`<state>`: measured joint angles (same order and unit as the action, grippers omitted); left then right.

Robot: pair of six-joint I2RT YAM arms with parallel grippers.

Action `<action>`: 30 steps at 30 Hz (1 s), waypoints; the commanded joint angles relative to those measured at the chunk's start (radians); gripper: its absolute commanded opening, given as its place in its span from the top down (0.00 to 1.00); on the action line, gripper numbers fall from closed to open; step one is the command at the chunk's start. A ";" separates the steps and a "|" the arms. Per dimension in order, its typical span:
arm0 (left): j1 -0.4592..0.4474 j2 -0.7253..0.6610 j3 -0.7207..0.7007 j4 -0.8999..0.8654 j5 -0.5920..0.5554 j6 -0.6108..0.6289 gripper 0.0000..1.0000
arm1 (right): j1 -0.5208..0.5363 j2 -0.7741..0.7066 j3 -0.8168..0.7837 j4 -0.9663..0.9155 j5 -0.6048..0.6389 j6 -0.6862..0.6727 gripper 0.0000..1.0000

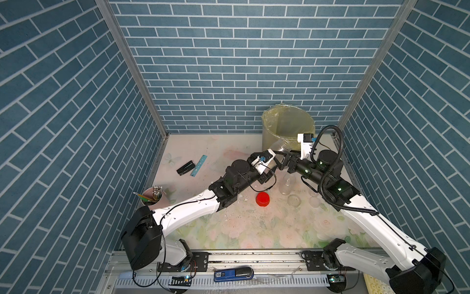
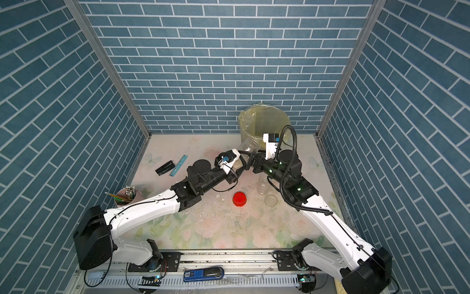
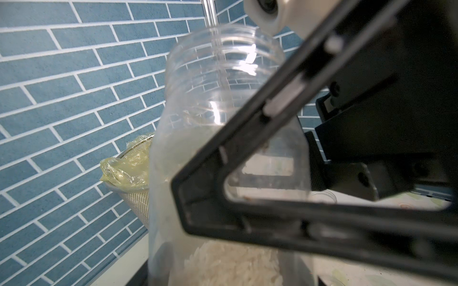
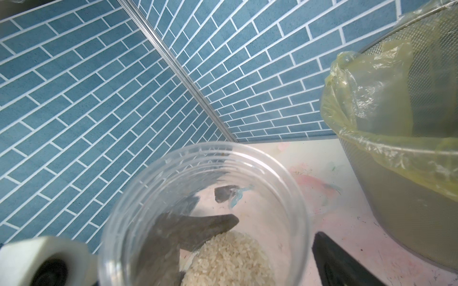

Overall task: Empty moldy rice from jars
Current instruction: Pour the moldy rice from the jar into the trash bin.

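Meeting at clear plastic screw-neck jar: left gripper clamped low on it, right gripper jaws spread wide astride wall, seemingly not pressing. Pale beige-white clumpy rice heaped at base, between both grippers. Likely risk: left letting go before right bites; smooth wall slips, grains dump on floral tabletop beneath. Also tipping short of yellow-bagged mesh bin beyond fingertips. Jar uncapped, long axis tilted, mouth raised toward right wrist, away from left gripper.
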<state>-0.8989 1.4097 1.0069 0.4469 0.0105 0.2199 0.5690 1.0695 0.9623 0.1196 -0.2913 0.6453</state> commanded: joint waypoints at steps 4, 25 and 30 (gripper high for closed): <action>0.021 0.024 0.087 0.068 0.091 0.000 0.57 | -0.044 0.078 0.085 0.070 -0.044 0.063 0.03; 0.069 0.114 0.184 0.104 0.124 -0.054 0.28 | -0.103 0.173 0.130 0.053 -0.034 0.110 0.48; 0.069 0.093 0.148 0.131 0.059 -0.107 0.00 | -0.146 0.184 0.152 0.072 -0.021 0.162 0.57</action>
<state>-0.8356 1.5299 1.1496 0.4923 0.0944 0.1532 0.4492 1.2415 1.0763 0.1867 -0.3401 0.7540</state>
